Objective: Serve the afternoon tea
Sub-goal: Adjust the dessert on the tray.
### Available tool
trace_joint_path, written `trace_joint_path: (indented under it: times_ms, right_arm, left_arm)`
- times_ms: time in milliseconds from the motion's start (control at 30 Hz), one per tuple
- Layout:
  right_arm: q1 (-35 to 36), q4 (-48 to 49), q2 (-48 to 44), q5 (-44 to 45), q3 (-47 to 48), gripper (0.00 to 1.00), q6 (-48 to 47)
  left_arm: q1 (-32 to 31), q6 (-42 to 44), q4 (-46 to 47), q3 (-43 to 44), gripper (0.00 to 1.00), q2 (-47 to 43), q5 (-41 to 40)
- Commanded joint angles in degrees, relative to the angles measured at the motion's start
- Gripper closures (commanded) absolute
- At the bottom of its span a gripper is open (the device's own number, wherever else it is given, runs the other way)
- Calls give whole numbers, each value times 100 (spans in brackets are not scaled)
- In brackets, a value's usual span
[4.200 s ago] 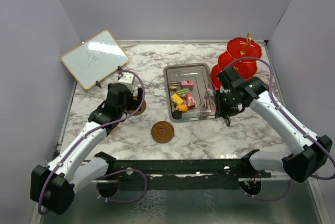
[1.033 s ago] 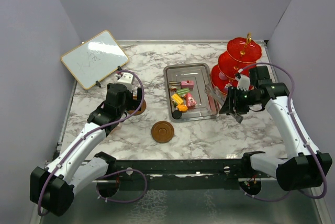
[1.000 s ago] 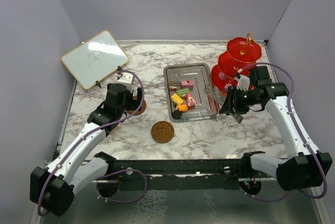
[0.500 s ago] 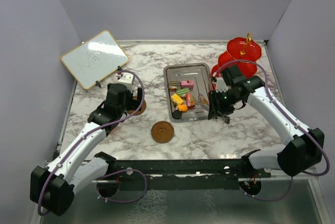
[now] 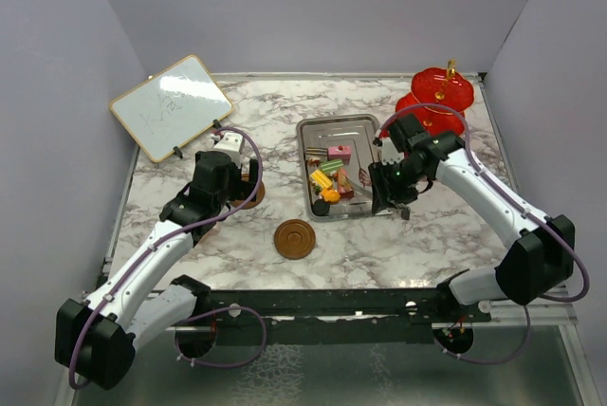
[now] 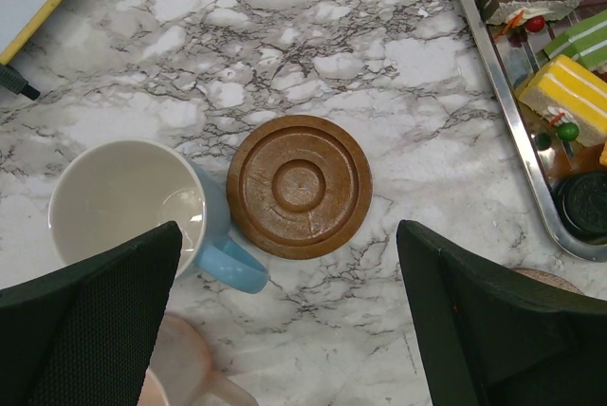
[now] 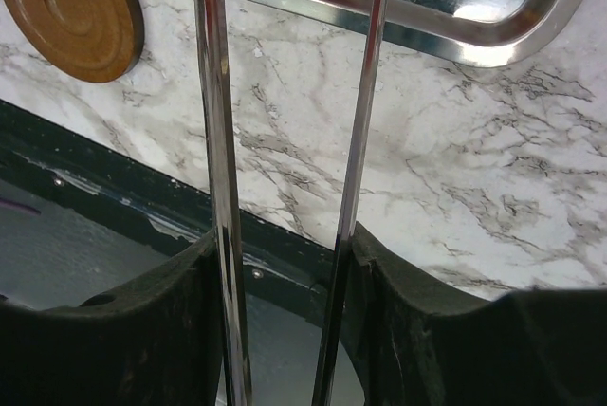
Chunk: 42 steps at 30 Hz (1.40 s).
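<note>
Small cake pieces [image 5: 331, 178] lie in the steel tray [image 5: 347, 123]. The red three-tier stand [image 5: 441, 95] is at the back right. My right gripper [image 5: 381, 188] holds steel tongs [image 7: 216, 140], whose tips reach over the cakes at the tray's right side. My left gripper [image 6: 285, 321] is open and hovers above a brown saucer [image 6: 299, 186]. The blue cup [image 6: 128, 202] stands left of that saucer and the pink cup [image 6: 180, 368] is near it. The second saucer [image 5: 295, 238] lies near the front and also shows in the right wrist view [image 7: 71, 8].
A wood-framed whiteboard [image 5: 171, 106] leans at the back left. The tray's rim [image 6: 503, 102] runs just right of the left gripper's saucer, with yellow [image 6: 567, 83] and green [image 6: 579, 38] cakes inside. The table's dark front rail [image 7: 142, 207] shows in the right wrist view.
My right arm has swung left from beside the red stand to the tray, carrying the tongs over the cakes. The left arm has not moved.
</note>
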Motion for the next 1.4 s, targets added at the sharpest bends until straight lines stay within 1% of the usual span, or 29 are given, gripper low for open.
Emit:
trace_joint_path:
  times_ms: [0,167,333,433,500,633,800,967,1167,1367]
  right_arm:
    - [137,142,89,29,167,53,-88]
    - [217,55,328,243,145,53,-104]
    - [312,170,473,111,141,53,-134]
    - [361,172,561,310,119,54,-32]
    - [364,180,481,393,129,56,57]
    - [364,80,69,520,206,65,281]
    - [364,-109,-412,644,83,71,561]
    - [364,-505,-582,773,-220,71,708]
    - [364,-533,-408,640,-383,69,720]
    - [360,-450,-223,748,-157,60,688]
  left_arm:
    - [35,35,-14,132,1,-49,-34]
    - [28,44,-9,153,1,-4,-39]
    - [36,51,-26,151,1,-30,-45]
    - [29,42,-22,121,1,-85,-78]
    - [28,32,-28,130,1,-70,-80]
    - [29,40,-21,138,1,-41,-63]
    - [35,36,-8,151,1,-7,-20]
    - [28,47,-9,156,1,-1,-20]
    - [31,35,-12,156,1,0,5]
    - [30,34,-9,158,1,4,5]
